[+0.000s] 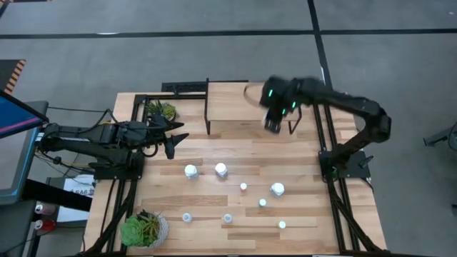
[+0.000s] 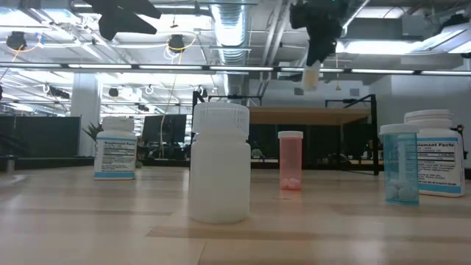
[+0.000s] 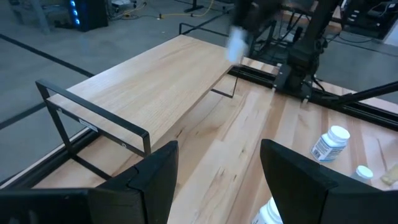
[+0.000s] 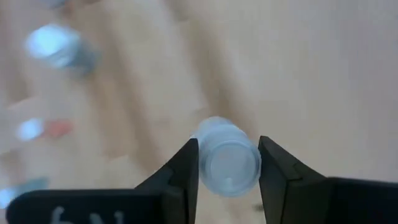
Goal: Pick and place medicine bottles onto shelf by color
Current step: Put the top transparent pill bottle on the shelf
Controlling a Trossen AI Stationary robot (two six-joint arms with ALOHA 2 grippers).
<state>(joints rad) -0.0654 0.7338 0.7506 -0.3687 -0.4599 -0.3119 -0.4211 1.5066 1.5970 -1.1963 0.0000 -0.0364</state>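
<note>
The right gripper (image 4: 228, 163) pinches a small pale bottle (image 4: 226, 158) between its fingers (image 4: 186, 167), the cap squeezed on both sides, and holds it in the air beside the shelf's (image 1: 228, 100) right end; from the low camera the bottle (image 2: 313, 75) hangs from the gripper above the level of the shelf board (image 2: 309, 115). The left gripper (image 1: 173, 142) waits over the counter (image 1: 214, 153) near the shelf's left legs, its fingers (image 3: 155, 177) spread apart with nothing between them. On the counter in front of the shelf stand the other bottles: two larger white ones (image 1: 191, 170) side by side, a third white one (image 1: 277, 189) to the right, a reddish one (image 2: 290, 160), and a pale-blue one (image 2: 401, 163), with more small ones nearer the front edge. A potted plant (image 1: 143, 228) sits at the front left corner.
</note>
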